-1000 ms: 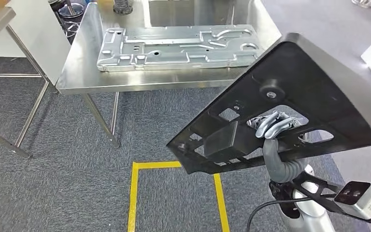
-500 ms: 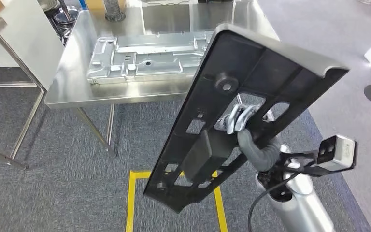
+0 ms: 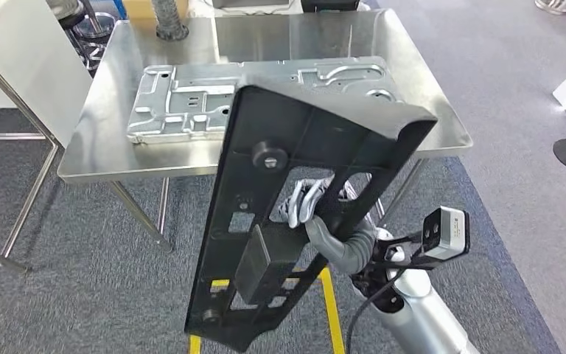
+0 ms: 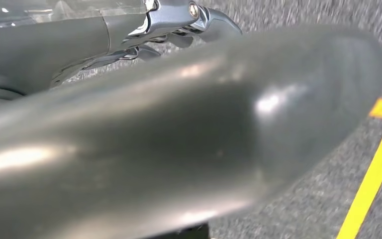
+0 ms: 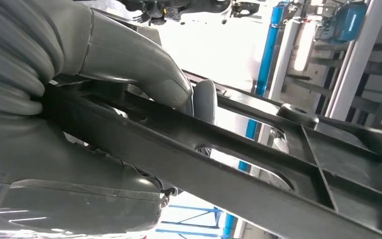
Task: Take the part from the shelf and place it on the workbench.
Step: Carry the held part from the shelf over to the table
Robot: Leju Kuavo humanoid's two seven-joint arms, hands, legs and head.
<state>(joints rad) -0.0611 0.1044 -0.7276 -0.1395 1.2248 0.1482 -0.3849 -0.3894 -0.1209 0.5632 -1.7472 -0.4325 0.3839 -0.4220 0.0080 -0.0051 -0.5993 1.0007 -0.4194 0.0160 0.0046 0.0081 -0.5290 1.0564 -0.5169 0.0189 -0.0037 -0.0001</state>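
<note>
The right hand (image 3: pixel 311 205) grips the black part (image 3: pixel 265 221), a long flat plastic panel w/ cut-outs, ribs and a round boss; its fingers (image 3: pixel 300 200) curl through one of the cut-outs near the panel's middle, and in the right wrist view the thumb (image 5: pixel 144 74) lies over one face of the panel (image 5: pixel 258 169) while the rest of the hand (image 5: pixel 45 114) sits against the other. The part is held up in the air, tilted steeply, nearly on end, its upper end overlapping the front edge of the steel workbench (image 3: pixel 103 140) in the head view and its lower end hanging over the grey carpet (image 3: pixel 81 280) near the yellow floor tape (image 3: pixel 332 302). It isn't resting on the bench. On the workbench lies a stamped silver metal plate (image 3: pixel 184 99), flat, partly hidden behind the part. The left hand (image 4: pixel 179 25) appears at the edge of the left wrist view, beyond a blurred grey cover; can't tell whether it is open or closed, or whether it holds anything.
</note>
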